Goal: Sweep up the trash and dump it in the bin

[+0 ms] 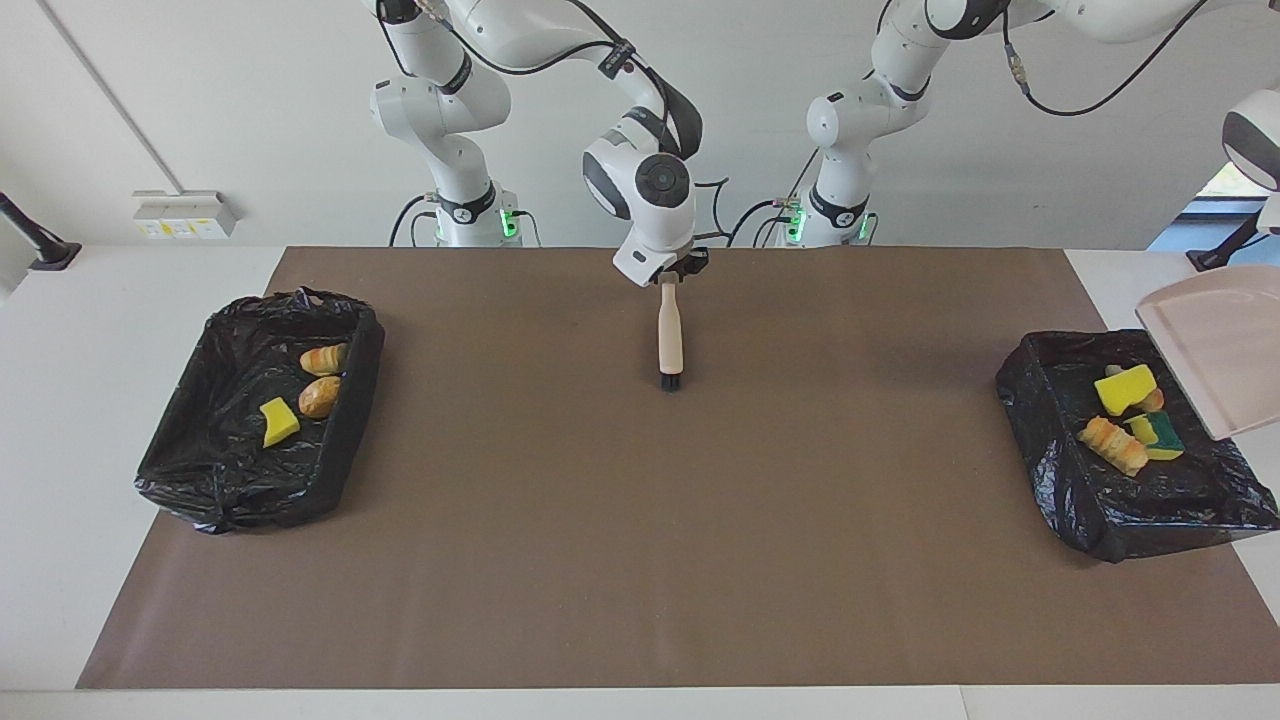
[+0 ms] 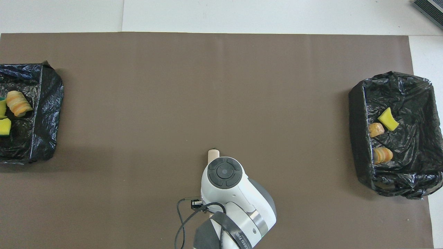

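Left hand out of frame, dustpan cut off at edge

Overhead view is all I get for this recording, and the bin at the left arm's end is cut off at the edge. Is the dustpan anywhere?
Observer: Yes. The dustpan hangs tilted over that bin, with nothing on it.
Operator: Did the trash land inside?
Observer: The scraps, sponge chunks and bread pieces, lie inside the bin; none lie on the table beside it.
Operator: What is under the right claw?
Observer: The right claw is at the top of the brush, which lies nearly flat, bristles on the mat.
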Action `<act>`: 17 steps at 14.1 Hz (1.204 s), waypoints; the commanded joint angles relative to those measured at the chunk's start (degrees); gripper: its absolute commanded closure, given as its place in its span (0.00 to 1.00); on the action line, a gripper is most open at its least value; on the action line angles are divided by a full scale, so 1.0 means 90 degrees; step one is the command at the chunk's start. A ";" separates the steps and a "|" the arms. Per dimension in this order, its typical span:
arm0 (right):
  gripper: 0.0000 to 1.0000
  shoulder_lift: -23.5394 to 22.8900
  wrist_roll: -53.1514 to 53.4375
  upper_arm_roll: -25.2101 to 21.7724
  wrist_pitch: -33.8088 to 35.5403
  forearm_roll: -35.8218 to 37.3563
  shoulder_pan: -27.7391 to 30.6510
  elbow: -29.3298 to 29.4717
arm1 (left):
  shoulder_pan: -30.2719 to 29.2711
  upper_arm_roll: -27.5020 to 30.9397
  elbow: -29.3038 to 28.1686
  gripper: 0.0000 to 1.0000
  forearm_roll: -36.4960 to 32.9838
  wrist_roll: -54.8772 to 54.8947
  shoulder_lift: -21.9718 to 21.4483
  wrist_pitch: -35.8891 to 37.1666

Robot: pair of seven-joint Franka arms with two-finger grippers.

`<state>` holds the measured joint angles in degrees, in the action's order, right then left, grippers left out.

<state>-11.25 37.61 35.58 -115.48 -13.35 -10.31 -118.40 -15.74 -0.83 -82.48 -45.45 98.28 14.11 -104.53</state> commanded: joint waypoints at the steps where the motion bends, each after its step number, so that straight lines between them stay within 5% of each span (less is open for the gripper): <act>1: 0.00 0.0184 -0.0282 -0.0105 0.0066 0.0136 0.0179 0.0176 | 0.0712 0.0063 -0.0074 1.00 0.0604 -0.0886 -0.0142 0.0889; 6: 0.00 0.1005 -0.1304 -0.1402 0.0301 0.0136 0.0179 0.0274 | 0.2020 0.0063 -0.0464 1.00 0.1913 -0.3755 -0.0142 0.1634; 14: 0.00 0.0860 -0.2685 -0.3834 0.0351 0.1385 0.0189 0.1172 | 0.3622 0.0063 -0.0738 1.00 0.3865 -0.8374 0.0433 0.1215; 17: 0.00 0.0947 -0.2966 -0.4382 0.0438 0.1552 0.0198 0.1465 | 0.4364 0.0063 -0.0709 1.00 0.4619 -1.0482 0.0736 0.0913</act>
<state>-2.51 12.80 -2.15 -112.98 -0.65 -8.52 -107.88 19.46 -1.46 -89.11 -6.61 14.11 19.57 -93.96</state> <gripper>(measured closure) 0.000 0.687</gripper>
